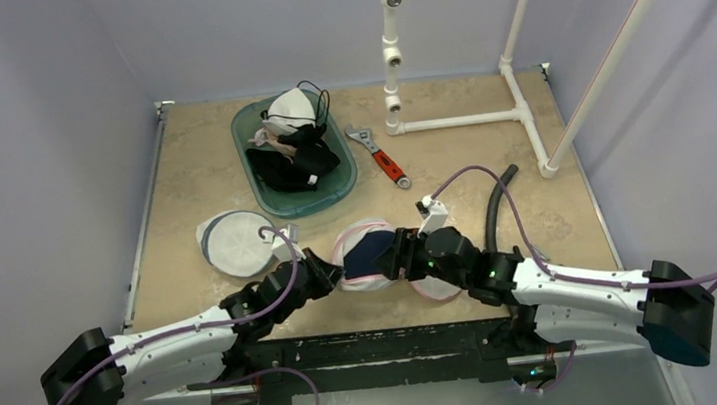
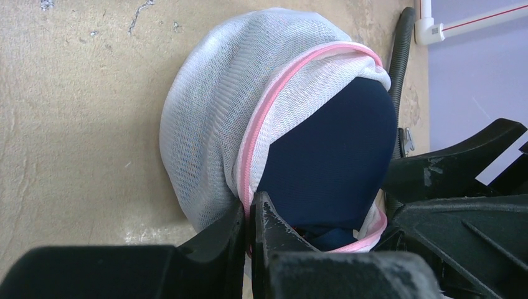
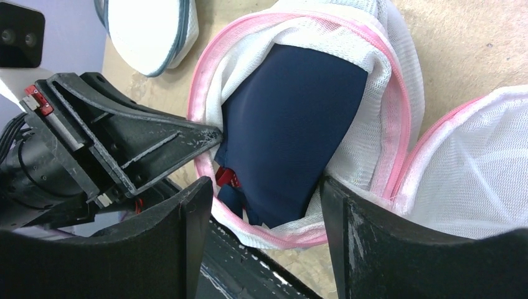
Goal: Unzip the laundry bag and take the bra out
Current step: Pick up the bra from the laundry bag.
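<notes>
A white mesh laundry bag [image 1: 353, 263] with a pink zipper lies at the table's near middle, unzipped. A navy bra [image 1: 372, 253] shows through its opening. In the left wrist view the bag [image 2: 212, 112] stands open around the bra [image 2: 330, 156], and my left gripper [image 2: 250, 218] is shut on the pink zipper edge [image 2: 249, 162]. My right gripper [image 3: 264, 205] is open, its fingers either side of the bra's [image 3: 286, 131] lower end and the bag's rim [image 3: 292, 237]. From the top, my left gripper [image 1: 327, 271] sits left of the bag and my right gripper [image 1: 398, 256] right of it.
A second white round mesh bag [image 1: 236, 241] lies left of the bag. A green tub [image 1: 286, 202] of garments stands behind. A red-handled wrench [image 1: 382, 160], a black hose [image 1: 495, 203] and a white pipe frame [image 1: 514, 96] lie at the back right.
</notes>
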`<state>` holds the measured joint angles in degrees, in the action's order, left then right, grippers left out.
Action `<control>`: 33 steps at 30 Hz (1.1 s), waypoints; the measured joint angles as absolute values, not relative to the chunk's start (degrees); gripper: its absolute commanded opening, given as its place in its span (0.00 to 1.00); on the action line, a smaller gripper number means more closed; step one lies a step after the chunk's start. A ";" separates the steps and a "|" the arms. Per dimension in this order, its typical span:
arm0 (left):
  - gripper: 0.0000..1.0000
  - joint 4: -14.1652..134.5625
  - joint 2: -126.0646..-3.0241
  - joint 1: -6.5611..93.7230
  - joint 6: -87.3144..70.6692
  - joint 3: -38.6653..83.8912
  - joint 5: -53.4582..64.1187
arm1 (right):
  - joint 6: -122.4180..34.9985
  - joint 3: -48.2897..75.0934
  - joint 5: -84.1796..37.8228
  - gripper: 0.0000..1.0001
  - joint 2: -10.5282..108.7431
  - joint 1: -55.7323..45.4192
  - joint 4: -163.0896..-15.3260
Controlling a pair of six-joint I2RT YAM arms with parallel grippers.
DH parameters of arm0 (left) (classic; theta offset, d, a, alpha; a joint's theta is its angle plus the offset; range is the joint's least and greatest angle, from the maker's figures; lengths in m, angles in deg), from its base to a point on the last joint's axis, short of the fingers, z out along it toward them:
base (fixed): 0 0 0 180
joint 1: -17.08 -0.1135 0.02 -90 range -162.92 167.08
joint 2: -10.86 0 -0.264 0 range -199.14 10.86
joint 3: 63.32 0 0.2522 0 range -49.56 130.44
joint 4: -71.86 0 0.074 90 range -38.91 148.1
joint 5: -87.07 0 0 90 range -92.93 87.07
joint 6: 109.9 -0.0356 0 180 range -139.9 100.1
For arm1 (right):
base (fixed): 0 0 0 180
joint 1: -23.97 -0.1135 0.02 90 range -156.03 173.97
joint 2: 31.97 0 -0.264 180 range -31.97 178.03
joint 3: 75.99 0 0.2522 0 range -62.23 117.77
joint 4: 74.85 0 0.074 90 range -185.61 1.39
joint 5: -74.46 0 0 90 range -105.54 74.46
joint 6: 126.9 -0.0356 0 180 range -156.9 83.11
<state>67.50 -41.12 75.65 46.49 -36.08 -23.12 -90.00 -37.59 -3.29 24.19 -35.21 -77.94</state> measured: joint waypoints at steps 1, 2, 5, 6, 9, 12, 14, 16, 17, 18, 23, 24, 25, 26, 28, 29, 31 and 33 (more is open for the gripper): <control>0.04 67.50 -41.04 75.65 46.47 -36.08 -23.12 | -89.95 -37.59 -3.13 0.67 24.12 -35.21 -78.00; 0.04 67.48 -40.91 75.65 46.47 -36.10 -23.09 | -89.93 -37.59 -3.07 0.67 24.08 -35.21 -78.04; 0.04 67.46 -40.16 75.65 46.47 -36.34 -23.12 | -89.73 -37.59 -3.02 0.67 23.84 -35.21 -78.26; 0.04 67.46 -39.97 75.65 46.47 -36.39 -23.12 | -89.67 -37.59 -3.05 0.66 23.86 -35.21 -78.22; 0.04 67.50 -39.88 75.65 46.47 -36.39 -23.12 | -89.25 -37.59 -3.33 0.64 24.38 -35.21 -77.56; 0.04 67.59 -39.97 75.65 46.44 -36.39 -23.05 | -88.75 -37.59 -4.07 0.62 25.96 -35.21 -76.38; 0.04 67.85 -40.21 75.65 46.44 -36.41 -22.94 | -88.34 -37.54 -4.71 0.60 27.55 -35.21 -75.44; 0.04 68.05 -40.51 75.65 46.44 -36.41 -22.77 | -88.03 -37.33 -4.82 0.59 29.30 -35.21 -74.85; 0.04 68.16 -40.67 75.65 46.44 -36.43 -22.66 | -87.94 -37.00 -4.79 0.58 30.35 -35.21 -74.70; 0.04 68.44 -40.78 75.65 46.44 -36.54 -22.61 | -87.88 -36.67 -4.79 0.57 31.20 -35.21 -74.53; 0.04 69.34 -41.47 75.63 46.42 -37.24 -22.22 | -87.83 -35.49 -4.71 0.50 35.36 -35.10 -72.82; 0.04 69.45 -41.69 75.63 46.42 -37.28 -22.11 | -87.83 -35.38 -4.71 0.47 35.90 -35.10 -72.60; 0.04 69.62 -41.89 75.63 46.40 -37.31 -21.98 | -87.81 -35.21 -4.69 0.44 36.34 -35.10 -72.43; 0.04 69.73 -42.04 75.63 46.40 -37.31 -21.80 | -87.79 -34.97 -4.69 0.41 36.69 -35.05 -72.25; 0.04 70.00 -42.24 75.60 46.40 -37.35 -21.59 | -87.59 -34.44 -4.71 0.32 37.32 -34.95 -71.84; 0.04 70.32 -42.39 75.60 46.40 -37.44 -21.52 | -87.48 -34.18 -4.71 0.28 37.56 -34.88 -71.71; 0.04 70.80 -42.50 75.60 46.40 -37.66 -21.28 | -87.35 -33.89 -4.75 0.21 37.80 -34.88 -71.40; 0.04 70.98 -42.50 75.60 46.40 -37.87 -21.11 | -87.11 -33.89 -4.82 0.10 37.65 -34.88 -71.29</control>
